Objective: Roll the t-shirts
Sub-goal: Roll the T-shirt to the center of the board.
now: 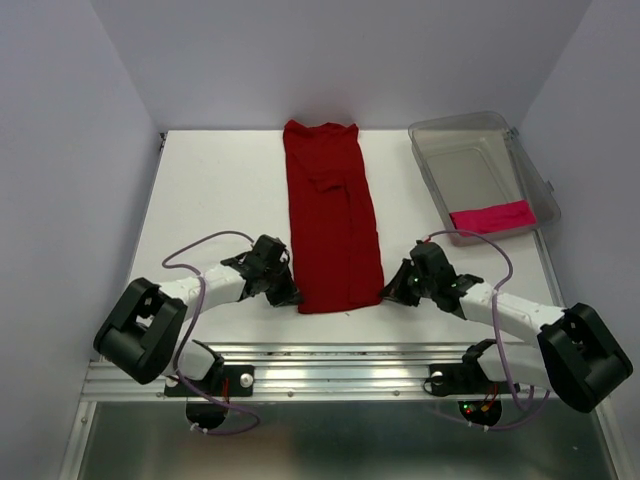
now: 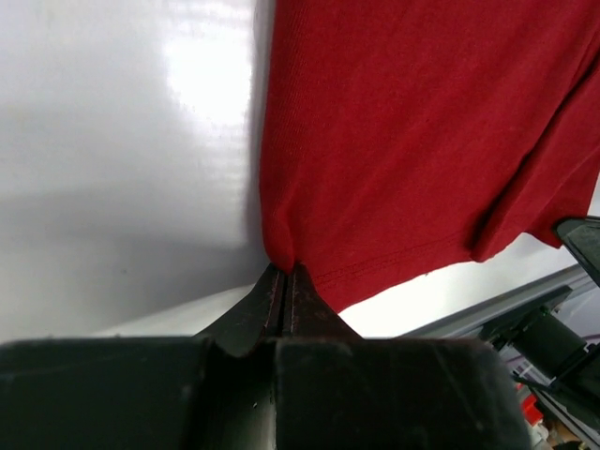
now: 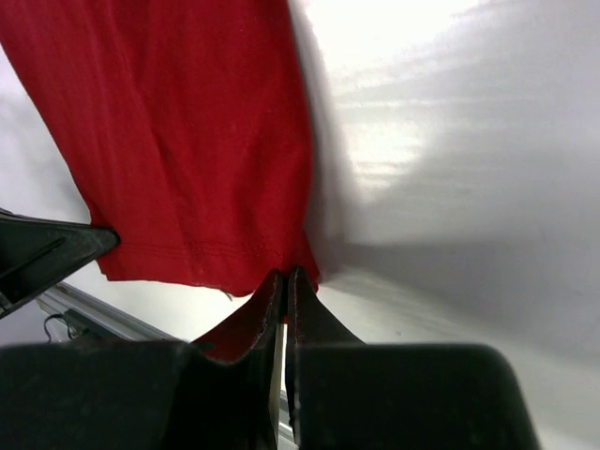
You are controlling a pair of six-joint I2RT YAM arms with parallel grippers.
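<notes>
- The left gripper [image 2: 284, 269] is pinched tight on the near left corner of the red t-shirt [image 2: 403, 141], with hem cloth bunched between its jaws.
- The right gripper [image 3: 285, 276] is clamped the same way on the near right corner of that hem.
- The red t-shirt lies flat on the white table [image 1: 215, 190], folded into a long narrow strip that runs from the arms toward the far wall.
- The pink t-shirt [image 1: 492, 217] sits as a small roll at the near end of the clear plastic bin [image 1: 468, 165], at the far right of the white table.
</notes>
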